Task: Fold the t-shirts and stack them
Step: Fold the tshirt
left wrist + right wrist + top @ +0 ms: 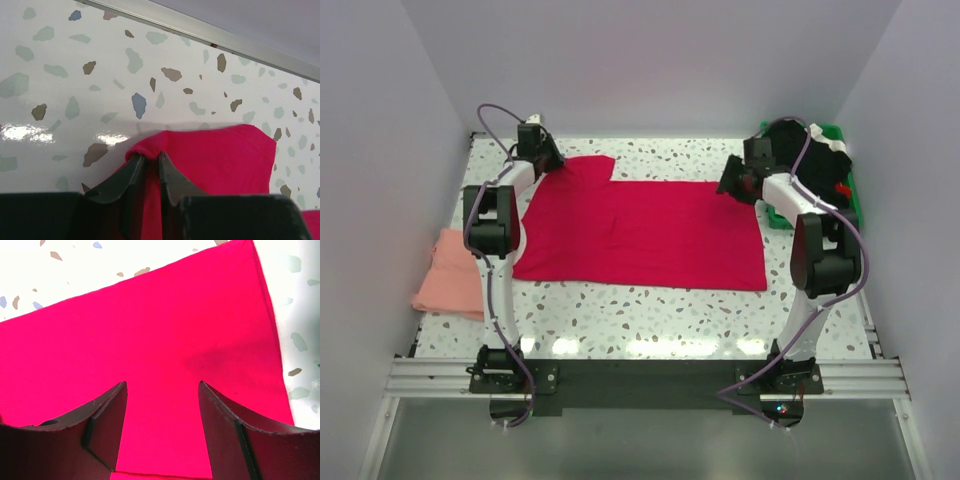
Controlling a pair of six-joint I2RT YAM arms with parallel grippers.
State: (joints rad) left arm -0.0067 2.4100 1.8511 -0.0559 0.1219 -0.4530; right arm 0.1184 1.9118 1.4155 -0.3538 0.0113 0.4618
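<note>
Pinches, with the left pincer (151,156), a raised ridge of the red t-shirt (215,160) at its far left corner: fingers (125,180) nearly together, clenched on the cloth bunched between them. Hangs the right pincer (162,385) released, its fingers spread wide with only red cloth showing in the gap, over the shirt near its far right corner; cannot tell whether touching the fabric. Leaves the rest of the red t-shirt lying mostly flat across the middle of the speckled counter (650,310), with one flap jutting toward the far wall on the left. Finds the pink t-shirt (450,275) lying rumpled at the counter's left edge, just left of the left arm. Finds a green bin (782,218) at the far right, partly hidden by the right arm.
</note>
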